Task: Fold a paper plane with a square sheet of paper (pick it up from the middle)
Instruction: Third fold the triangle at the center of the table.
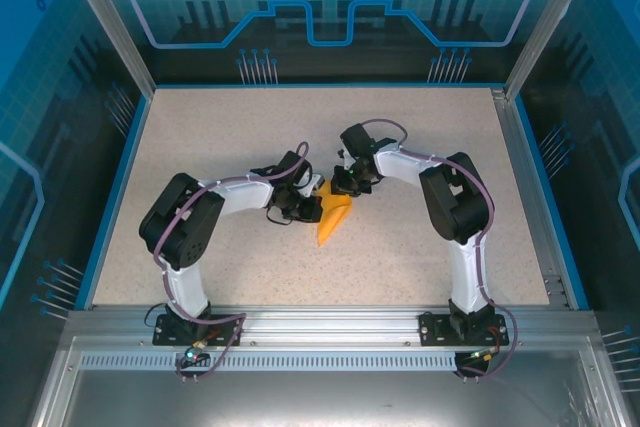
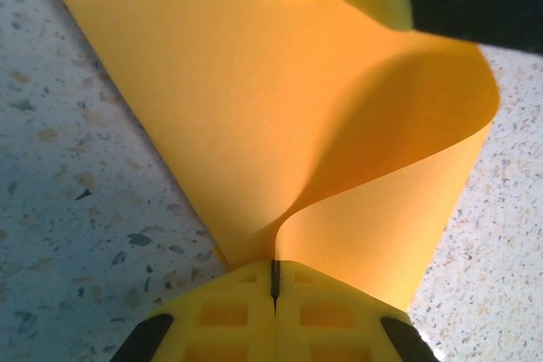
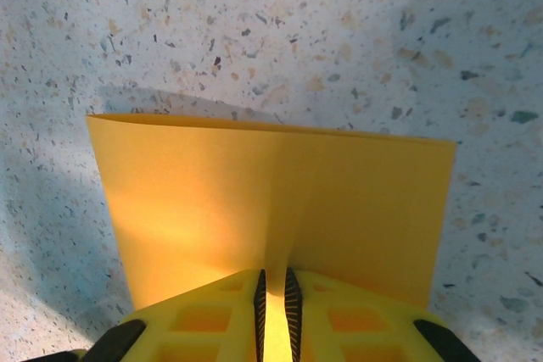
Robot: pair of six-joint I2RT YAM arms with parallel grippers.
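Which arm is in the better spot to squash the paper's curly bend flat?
Probably the left. The left gripper pinches the paper right beside the loose, curling bend, while the right gripper is still part open at a flatter part and can hold it steady.

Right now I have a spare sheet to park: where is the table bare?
Bare: the table along the back wall, and the near patch between the arm bases. Crowded: the middle, where left gripper and right gripper are both at the paper.
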